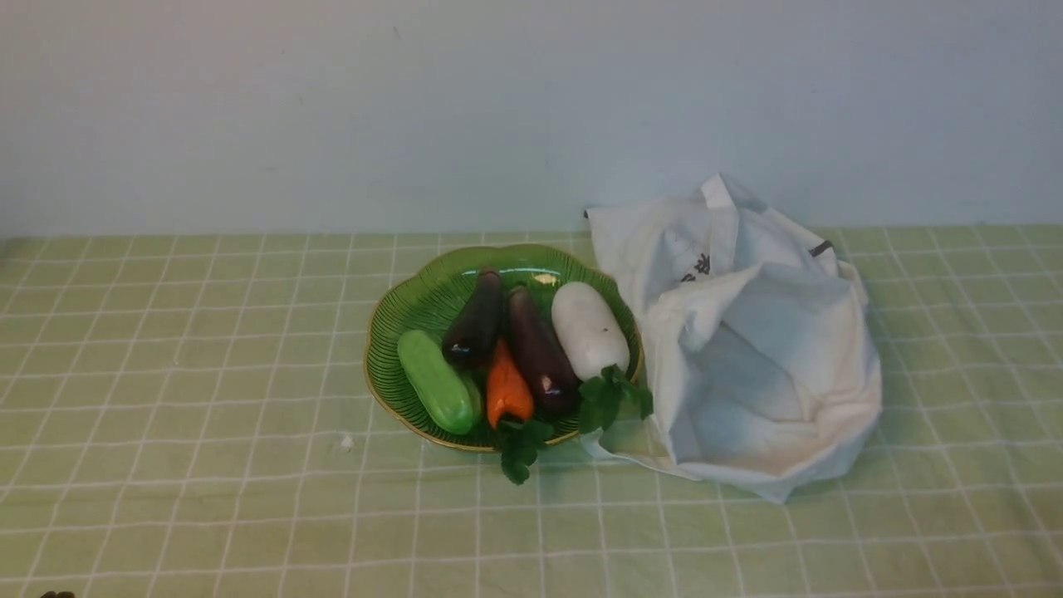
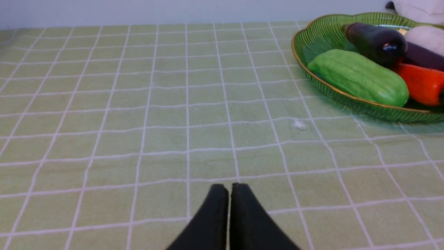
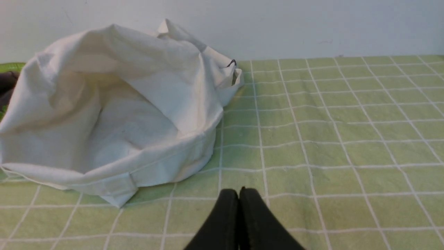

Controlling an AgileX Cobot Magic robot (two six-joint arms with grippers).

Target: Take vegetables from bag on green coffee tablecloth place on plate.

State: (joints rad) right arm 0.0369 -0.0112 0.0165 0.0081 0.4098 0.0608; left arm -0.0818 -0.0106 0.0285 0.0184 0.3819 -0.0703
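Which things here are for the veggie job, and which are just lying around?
For the job:
- vegetables, like the orange carrot
- white bag
- green plate
- checked tablecloth

Just lying about:
- tiny pale scrap

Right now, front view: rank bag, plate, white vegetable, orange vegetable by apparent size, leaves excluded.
1. bag
2. plate
3. white vegetable
4. orange vegetable, partly covered
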